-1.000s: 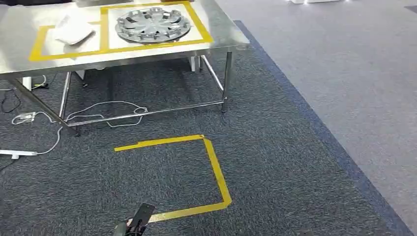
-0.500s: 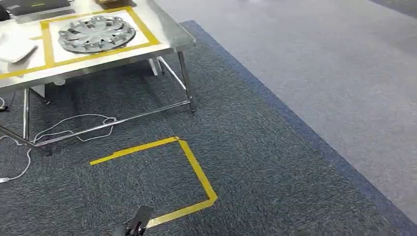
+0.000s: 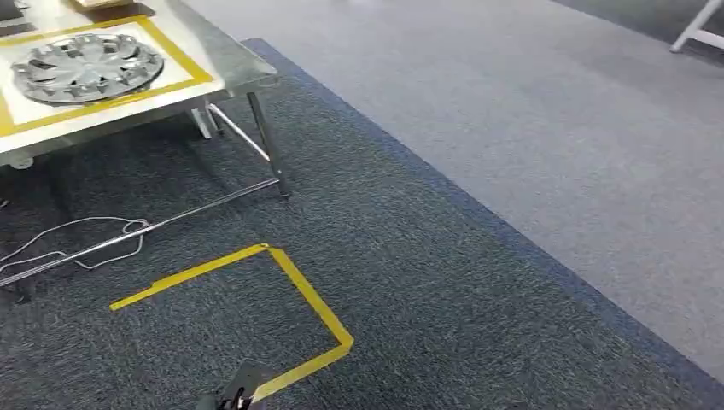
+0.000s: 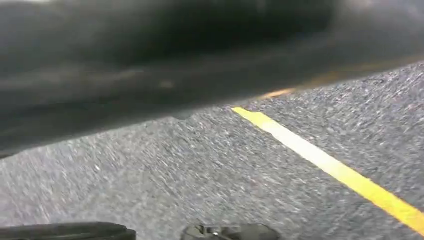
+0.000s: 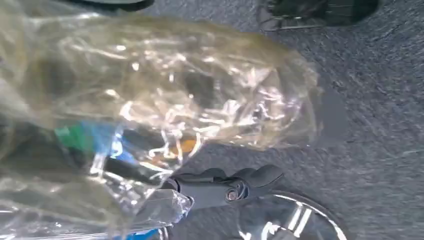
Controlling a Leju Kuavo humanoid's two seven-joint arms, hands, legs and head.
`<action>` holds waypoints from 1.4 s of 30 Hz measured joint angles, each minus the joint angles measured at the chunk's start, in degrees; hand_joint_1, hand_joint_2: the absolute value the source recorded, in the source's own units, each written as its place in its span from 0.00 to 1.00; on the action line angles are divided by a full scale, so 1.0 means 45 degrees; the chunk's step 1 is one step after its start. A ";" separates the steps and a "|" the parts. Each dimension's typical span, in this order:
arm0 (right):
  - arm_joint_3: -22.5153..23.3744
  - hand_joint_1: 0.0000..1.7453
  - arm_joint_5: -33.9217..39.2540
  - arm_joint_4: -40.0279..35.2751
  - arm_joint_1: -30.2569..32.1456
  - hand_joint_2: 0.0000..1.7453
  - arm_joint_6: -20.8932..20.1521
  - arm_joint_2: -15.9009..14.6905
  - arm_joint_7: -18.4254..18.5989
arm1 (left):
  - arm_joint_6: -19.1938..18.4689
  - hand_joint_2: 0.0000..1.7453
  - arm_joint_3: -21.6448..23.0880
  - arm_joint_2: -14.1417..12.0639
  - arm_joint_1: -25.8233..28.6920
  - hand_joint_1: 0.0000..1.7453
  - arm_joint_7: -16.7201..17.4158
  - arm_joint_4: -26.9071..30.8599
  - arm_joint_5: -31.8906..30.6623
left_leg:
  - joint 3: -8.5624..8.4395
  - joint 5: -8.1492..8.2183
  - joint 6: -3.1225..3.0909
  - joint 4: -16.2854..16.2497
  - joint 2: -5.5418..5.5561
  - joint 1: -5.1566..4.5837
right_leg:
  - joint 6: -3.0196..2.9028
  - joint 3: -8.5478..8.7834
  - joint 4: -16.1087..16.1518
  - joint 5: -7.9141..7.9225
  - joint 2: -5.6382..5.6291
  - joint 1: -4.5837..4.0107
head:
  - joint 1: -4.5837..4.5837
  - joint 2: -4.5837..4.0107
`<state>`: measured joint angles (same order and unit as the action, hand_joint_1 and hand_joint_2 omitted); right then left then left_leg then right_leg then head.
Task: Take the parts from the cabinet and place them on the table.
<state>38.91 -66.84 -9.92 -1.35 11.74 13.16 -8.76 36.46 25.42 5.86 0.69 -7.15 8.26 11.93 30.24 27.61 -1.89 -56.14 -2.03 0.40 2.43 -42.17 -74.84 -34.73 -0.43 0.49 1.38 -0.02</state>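
Carpet (image 3: pixel 478 282) open; right hand (image 5: pixel 225 187) apparently grips bag (image 5: pixel 165 95).

Your head view cuts the table (image 3: pixel 213 73) off at the upper left edge, but the hubcap (image 3: pixel 85 64) on it is wholly in view. In the right wrist view, a crinkled clear bag (image 5: pixel 150 110) fills much of the picture; its contents cannot be identified. The left wrist view is motion-blurred, with a dark shape across the carpet (image 4: pixel 200 170).
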 joint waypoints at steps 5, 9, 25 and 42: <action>0.0024 0.00 0.0121 -0.0015 0.0091 0.00 0.0054 -0.0015 0.0102 | 0.0044 0.00 0.0029 -0.0077 -0.0013 0.00 0.0005 -0.0063 -0.0039 | -0.0118 0.0115 0.0182 -0.0023 -0.0659 -0.0073 | -0.0022 0.2272 0.3959 0.1462 0.1213 -0.0032 | -0.0009 0.0000; 0.0111 0.00 0.0642 -0.0019 0.0151 0.00 0.0520 -0.0015 -0.0204 | -0.0083 0.00 0.0077 -0.0136 -0.0069 0.00 0.0097 -0.0092 -0.0131 | -0.0179 0.0158 0.0411 -0.0064 -0.1126 -0.0125 | -0.0375 0.2214 0.3975 0.1557 0.0640 -0.0095 | 0.0019 0.0000; 0.0651 0.00 0.0831 -0.0087 0.0376 0.00 0.0952 -0.0198 -0.0185 | -0.0146 0.00 0.0360 -0.0087 -0.0293 0.00 -0.0480 -0.0053 -0.0093 | -0.0023 0.0056 0.0185 -0.0082 0.1175 0.0068 | -0.0194 0.1757 0.3933 0.1887 -0.1752 -0.0003 | 0.0063 0.0000; 0.0816 0.00 0.1103 -0.0092 0.0417 0.00 0.0743 -0.0588 0.0383 | -0.0126 0.00 0.0486 0.0063 -0.0442 0.00 0.0928 -0.0034 -0.0433 | 0.0023 0.0966 0.0635 -0.0868 -0.0125 -0.0015 | -0.0587 0.2163 0.3976 0.1695 0.0261 -0.0025 | 0.0092 0.0000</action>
<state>42.58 -61.87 -10.34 0.53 15.08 10.51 -7.04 35.89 27.61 6.14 -1.30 -2.97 8.11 9.99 30.34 31.96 0.97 -60.05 -2.59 0.33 -0.21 -32.44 -56.95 -27.10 0.75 0.38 1.79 -0.02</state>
